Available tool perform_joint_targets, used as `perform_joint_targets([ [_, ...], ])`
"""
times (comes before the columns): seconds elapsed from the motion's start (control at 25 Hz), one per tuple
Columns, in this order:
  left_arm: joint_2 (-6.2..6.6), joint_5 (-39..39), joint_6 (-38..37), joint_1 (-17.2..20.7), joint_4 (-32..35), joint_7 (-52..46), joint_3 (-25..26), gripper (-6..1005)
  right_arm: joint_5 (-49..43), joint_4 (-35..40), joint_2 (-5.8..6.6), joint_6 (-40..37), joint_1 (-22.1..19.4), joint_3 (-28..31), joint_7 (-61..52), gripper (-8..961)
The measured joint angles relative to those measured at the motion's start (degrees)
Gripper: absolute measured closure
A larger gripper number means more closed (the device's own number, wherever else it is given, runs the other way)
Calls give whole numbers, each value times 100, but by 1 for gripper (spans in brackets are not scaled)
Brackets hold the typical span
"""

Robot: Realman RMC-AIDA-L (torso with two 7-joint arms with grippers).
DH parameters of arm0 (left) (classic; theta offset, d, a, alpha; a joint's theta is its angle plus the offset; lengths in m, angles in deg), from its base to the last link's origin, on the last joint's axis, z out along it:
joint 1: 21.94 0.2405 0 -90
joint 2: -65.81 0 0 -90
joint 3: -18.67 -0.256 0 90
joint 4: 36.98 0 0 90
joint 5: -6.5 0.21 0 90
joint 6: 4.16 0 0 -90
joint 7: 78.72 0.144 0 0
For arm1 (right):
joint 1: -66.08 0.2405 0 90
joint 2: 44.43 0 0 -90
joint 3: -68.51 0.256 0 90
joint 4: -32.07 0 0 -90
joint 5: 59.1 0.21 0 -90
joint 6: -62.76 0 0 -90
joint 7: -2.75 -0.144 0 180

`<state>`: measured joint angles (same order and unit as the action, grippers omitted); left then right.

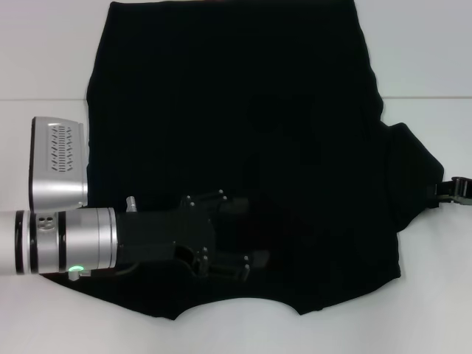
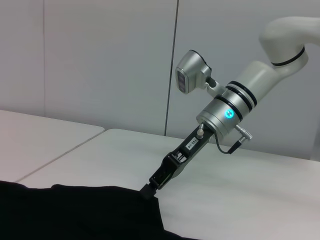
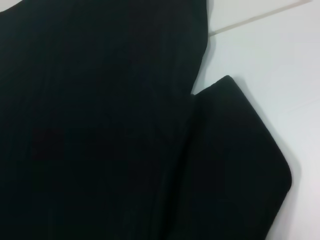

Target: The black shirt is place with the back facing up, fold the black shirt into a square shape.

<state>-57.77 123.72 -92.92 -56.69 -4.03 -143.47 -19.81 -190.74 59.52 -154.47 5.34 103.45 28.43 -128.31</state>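
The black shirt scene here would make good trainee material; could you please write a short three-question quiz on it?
1. True or false: the black shirt lies spread on the white table, plain side up.
2. Which gripper reaches in over the shirt near its collar end? A) left gripper B) right gripper
3. Fill in: the right gripper is at the shirt's ____ edge, by the sleeve.

Key: 1 true; 2 A; 3 right.
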Motion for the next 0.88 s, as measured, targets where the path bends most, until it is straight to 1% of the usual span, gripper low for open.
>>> perform_joint_targets([
  [0.12, 1, 1, 0, 1, 2, -1, 0, 51, -1, 6, -11, 2, 4, 0, 2, 499],
  [0.24, 7, 0, -1, 5, 6, -2, 14, 51, -3, 14, -25, 3, 15, 0, 18, 750],
  [0.44, 11, -6, 3, 4, 9, -2, 47, 51, 28, 41, -31, 73, 5, 10, 38, 948],
  [0.56, 10, -18, 6, 3, 9, -4, 57, 51, 61, 51, -37, 134, -39, 157, 105, 945],
  [0.64, 10, -21, 5, 3, 9, -12, 59, 50, 65, 52, -35, 123, -67, 367, 239, 943],
  [0.72, 7, -25, -8, 3, 9, -17, 60, 50, 66, 53, -19, 102, -99, 558, 353, 941],
  [0.88, 1, -33, -35, 17, 10, -27, 60, 50, 69, 66, 21, 109, -170, 761, 394, 938],
])
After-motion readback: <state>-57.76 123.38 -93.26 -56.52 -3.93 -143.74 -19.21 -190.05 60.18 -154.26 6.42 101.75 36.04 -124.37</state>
